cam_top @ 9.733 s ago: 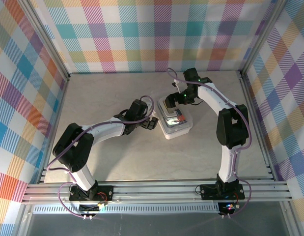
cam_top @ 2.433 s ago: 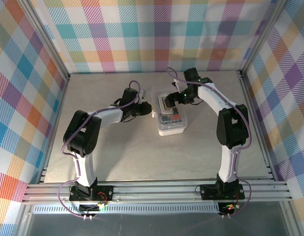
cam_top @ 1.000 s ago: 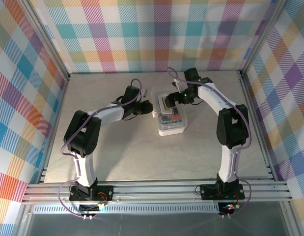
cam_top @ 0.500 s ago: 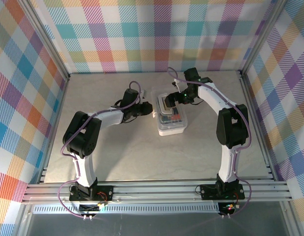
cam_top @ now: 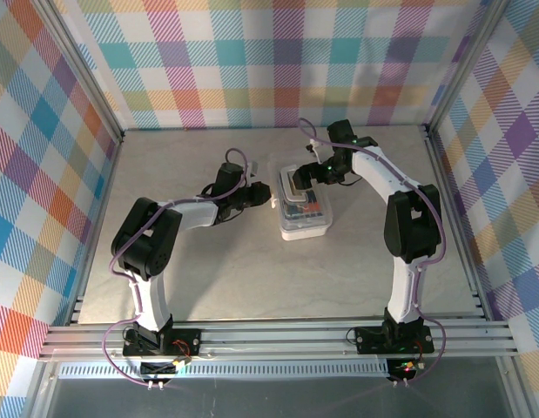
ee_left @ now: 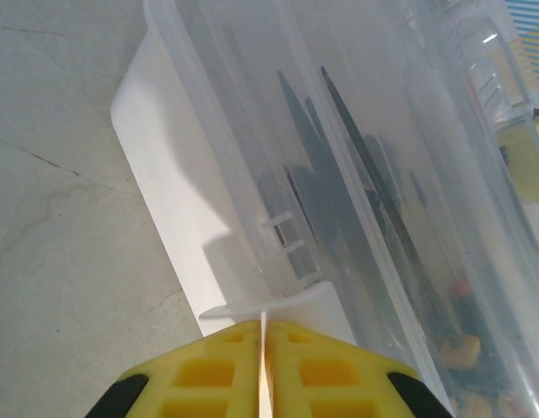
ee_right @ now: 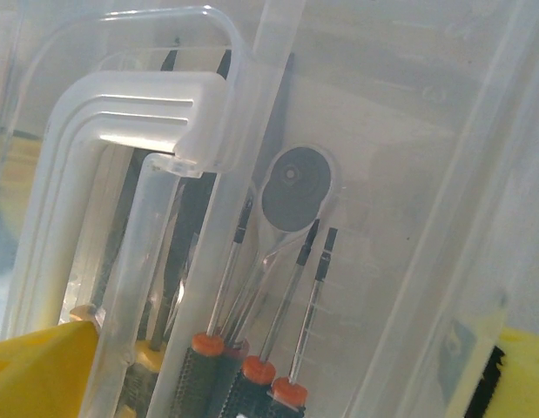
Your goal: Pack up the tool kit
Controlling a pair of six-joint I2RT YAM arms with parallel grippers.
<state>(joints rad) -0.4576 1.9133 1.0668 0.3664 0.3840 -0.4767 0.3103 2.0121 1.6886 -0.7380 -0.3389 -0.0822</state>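
Note:
The tool kit's translucent white case (cam_top: 304,216) lies at the table's middle back with its lid down. My left gripper (cam_top: 267,198) is at the case's left side. In the left wrist view its yellow fingers (ee_left: 208,374) are shut, with the gripper's tips (ee_left: 263,335) against the edge of a white latch flap (ee_left: 165,165) on the case wall (ee_left: 339,165); I cannot tell if the flap is pinched. My right gripper (cam_top: 306,177) stands open astride the case's far end (ee_right: 382,131), beside the handle (ee_right: 138,100). Red-and-black screwdrivers (ee_right: 252,374) show through the lid.
Plaid walls with aluminium posts (cam_top: 95,96) close in the beige table (cam_top: 208,270) on three sides. A rail (cam_top: 278,335) runs along the near edge by the arm bases. Bare table lies in front of the case and to its right.
Since the earliest frame the case has been turned straight and my left gripper moved from its near-left corner up along its left side. Over the last second the left wrist sank slightly; the right arm stayed still.

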